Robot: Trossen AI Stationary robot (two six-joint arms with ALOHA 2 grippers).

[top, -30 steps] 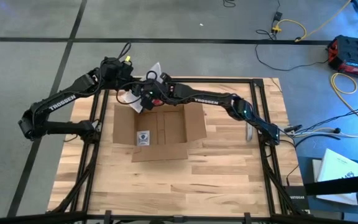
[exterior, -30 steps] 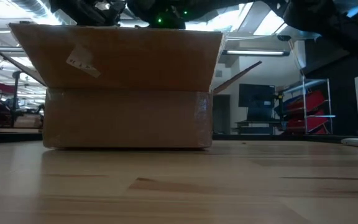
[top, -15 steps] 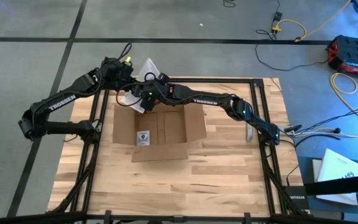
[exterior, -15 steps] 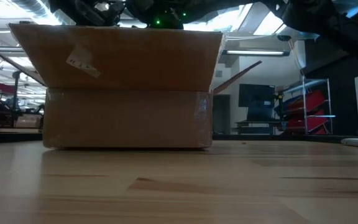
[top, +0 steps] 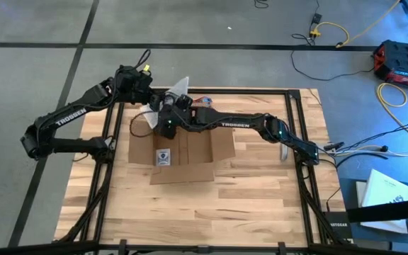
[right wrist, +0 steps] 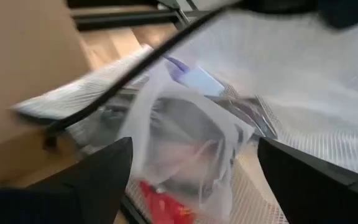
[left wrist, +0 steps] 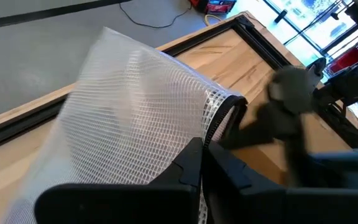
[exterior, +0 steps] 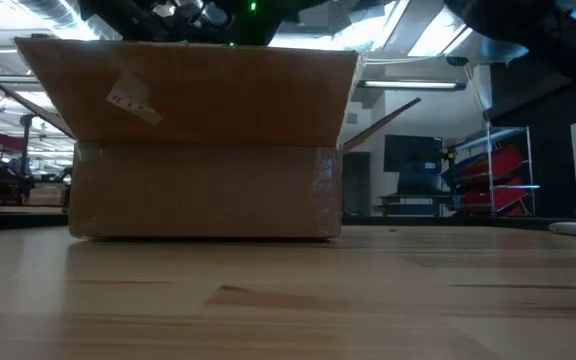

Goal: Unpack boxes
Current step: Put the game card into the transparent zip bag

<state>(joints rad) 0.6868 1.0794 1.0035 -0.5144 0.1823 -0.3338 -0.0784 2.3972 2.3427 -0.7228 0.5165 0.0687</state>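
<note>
The brown cardboard box [top: 183,147] rests on its bottom on the wooden table, flaps open; the low view shows its near wall [exterior: 203,190]. Above its far left corner my left gripper [left wrist: 202,148] is shut on a clear, mesh-patterned plastic bag [left wrist: 135,106], which stands up white [top: 178,86] in the high view. My right gripper [top: 165,125] is open beside it. In its wrist view the fingers [right wrist: 104,171] stand apart on either side of a clear pouch [right wrist: 179,143] with something red [right wrist: 160,205] at its lower end. A small red-and-blue object [top: 204,100] lies just beyond the box. My left gripper pinches the mesh bag between its two fingers next to the bag's dark-edged rim [left wrist: 219,121]. The fingers slant down from the table's far left. The bag is lifted off the table and fans out beyond the fingertips.
A black frame [top: 292,127] runs around the table top. A pale flat object [top: 283,150] lies by the right arm's base. Bare wood [top: 211,205] stretches from the box to the near edge. Cables and a red case [top: 402,60] lie on the floor beyond.
My right gripper has opened wide and let go of the bag, and it has swung toward the table's near edge, over the box's far left corner. The bag stays in my left gripper, which has kept still. The box has not moved.
</note>
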